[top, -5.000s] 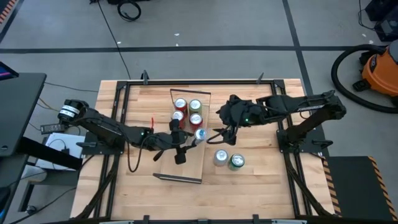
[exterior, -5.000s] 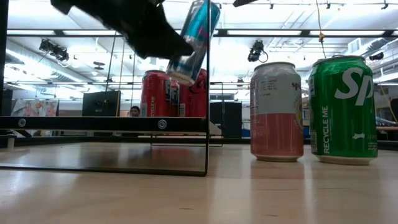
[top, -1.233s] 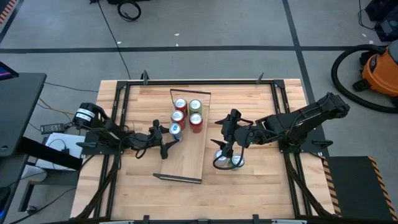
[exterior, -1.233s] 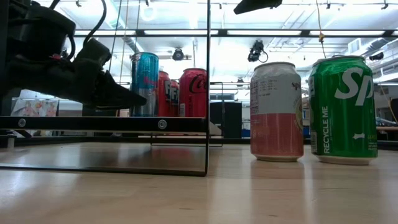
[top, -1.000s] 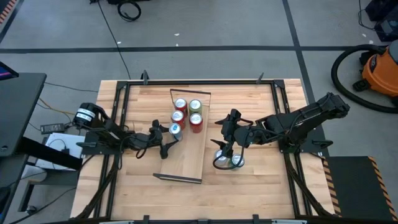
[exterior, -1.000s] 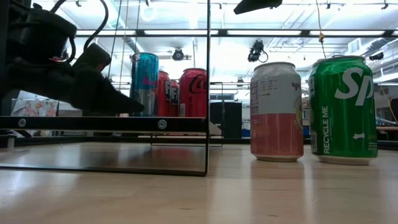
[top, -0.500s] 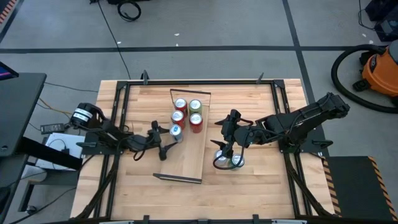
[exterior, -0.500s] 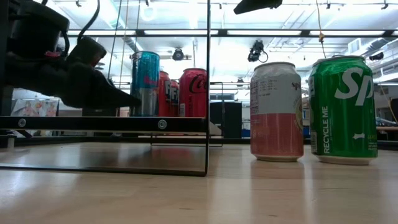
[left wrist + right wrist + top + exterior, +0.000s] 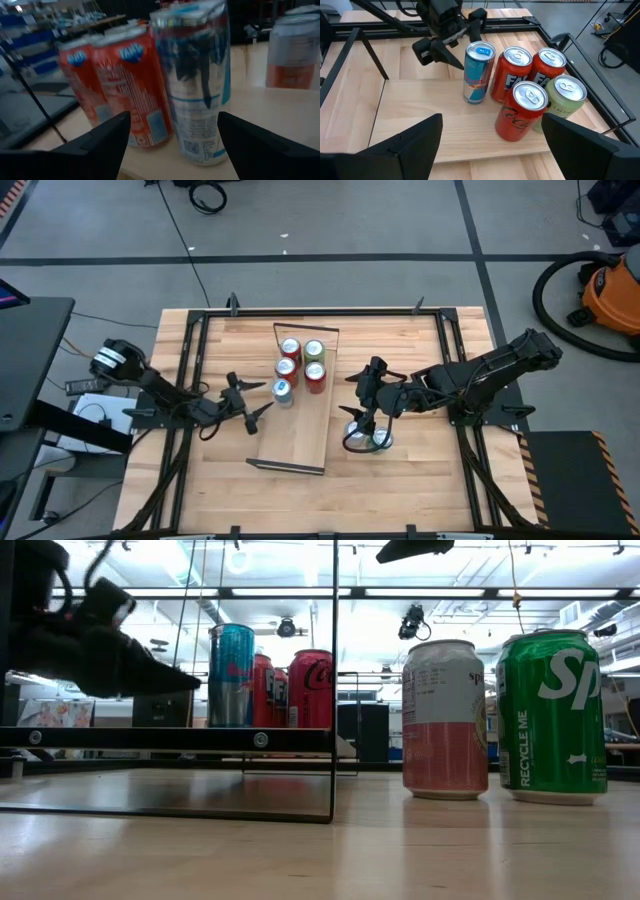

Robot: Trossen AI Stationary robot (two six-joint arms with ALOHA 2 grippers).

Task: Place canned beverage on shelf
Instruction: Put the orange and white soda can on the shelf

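Observation:
The shelf (image 9: 298, 442) is a light-wood board with dark rod frames, lying across the table's middle. Several cans stand on its far half. The nearest is a blue-and-silver can (image 9: 282, 390), upright on its base, also in the right wrist view (image 9: 479, 72). My left gripper (image 9: 252, 402) is open, just left of that can and clear of it; the can fills the left wrist view (image 9: 192, 85). My right gripper (image 9: 360, 418) is open and empty. It hangs above a pink-and-white can (image 9: 445, 720) and a green can (image 9: 551, 715) standing on the table right of the shelf.
Two red cans (image 9: 512, 72), a red cola can (image 9: 522, 112) and a pale green can (image 9: 562, 97) stand packed behind the blue one. The shelf's near half (image 9: 420, 130) is bare board. Black frame rails run along the table edges (image 9: 190, 360).
My left gripper has drawn back from the blue-and-silver can toward the table's left edge. The can stays upright on the shelf. My right arm has kept still.

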